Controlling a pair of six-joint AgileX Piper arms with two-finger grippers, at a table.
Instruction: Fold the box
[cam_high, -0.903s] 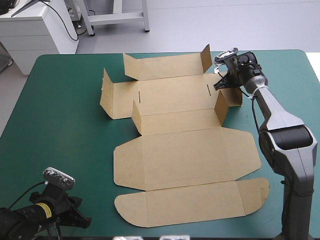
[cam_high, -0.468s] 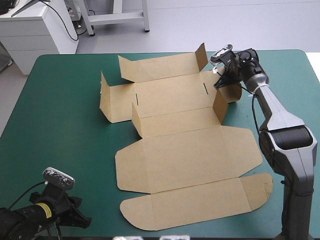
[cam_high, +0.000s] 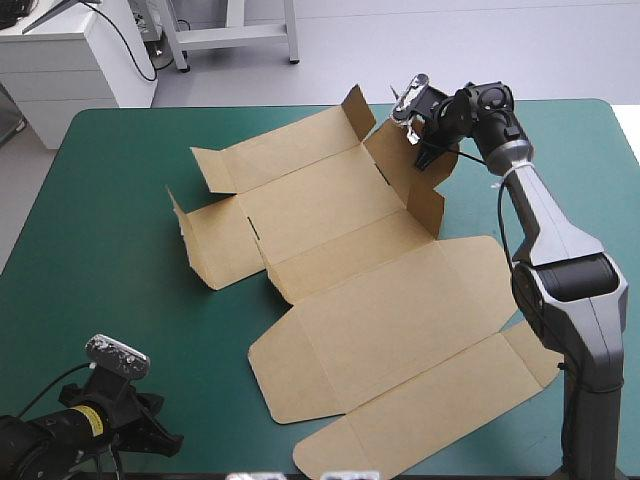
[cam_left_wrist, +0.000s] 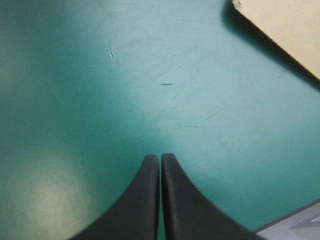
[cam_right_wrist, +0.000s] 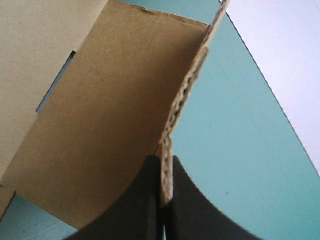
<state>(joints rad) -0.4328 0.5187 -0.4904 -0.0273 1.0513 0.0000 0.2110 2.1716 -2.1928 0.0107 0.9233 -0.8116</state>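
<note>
- Compared with earlier, the box (cam_high: 350, 300) is turned and its end wall is raised.
- That wall's edge is clamped between the right gripper's (cam_right_wrist: 165, 165) fingers.
- The left gripper (cam_left_wrist: 160, 159) is closed and empty; the box is seen well ahead.

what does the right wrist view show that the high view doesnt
Only the right wrist view: the right gripper shut on the raw edge of a raised flap of the box. Only the high view: the whole sheet skewed on the teal-green cover, and the left gripper at the near left corner, apart from the board. Both: the brown box, the right gripper at its far right flap, the teal-green cover.
</note>
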